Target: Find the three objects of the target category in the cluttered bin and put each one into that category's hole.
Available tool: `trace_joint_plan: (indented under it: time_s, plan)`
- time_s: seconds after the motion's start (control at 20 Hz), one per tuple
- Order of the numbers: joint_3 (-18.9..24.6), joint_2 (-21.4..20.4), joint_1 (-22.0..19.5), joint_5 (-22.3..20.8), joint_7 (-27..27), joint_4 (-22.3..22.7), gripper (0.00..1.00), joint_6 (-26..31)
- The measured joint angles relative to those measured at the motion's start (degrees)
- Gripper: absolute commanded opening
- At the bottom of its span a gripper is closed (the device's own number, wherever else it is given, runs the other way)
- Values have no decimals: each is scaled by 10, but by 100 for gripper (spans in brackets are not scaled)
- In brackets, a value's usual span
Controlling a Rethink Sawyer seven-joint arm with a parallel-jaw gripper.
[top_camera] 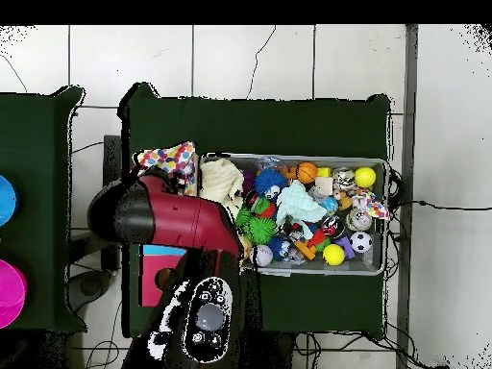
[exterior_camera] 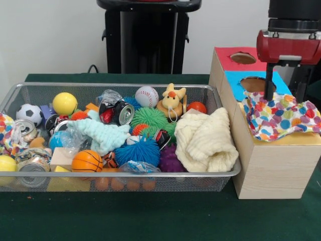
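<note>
A polka-dot cloth [exterior_camera: 281, 115] lies spread over the yellow-topped wooden box [exterior_camera: 273, 170] at the right and hides its hole. It also shows in the overhead view [top_camera: 168, 159]. My gripper [exterior_camera: 285, 98] hangs right over this cloth, open, with two black fingers standing apart at the cloth's far edge. The wire-mesh bin [exterior_camera: 125, 85] fills the left and middle. A second polka-dot cloth [exterior_camera: 6, 131] lies at the bin's left end, and shows in the overhead view [top_camera: 371, 205]. A third is hidden.
The blue-topped box [exterior_camera: 235, 83] and red-topped box [exterior_camera: 225, 57] stand behind the yellow one, their holes open. In the bin lie a cream waffle cloth [exterior_camera: 205, 140], a mint fuzzy cloth [exterior_camera: 103, 133], balls, cans and spiky toys.
</note>
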Motion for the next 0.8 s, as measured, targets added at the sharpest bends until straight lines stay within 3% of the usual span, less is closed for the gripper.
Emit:
trace_joint_plan:
  time_s: [0.35,0.4,0.8]
  plan:
    - [-20,-3,15,3,0,-14,100,47]
    - [-22,-3,16,4,0,-16,0,54]
    - [-35,-3,19,5,0,-18,0,58]
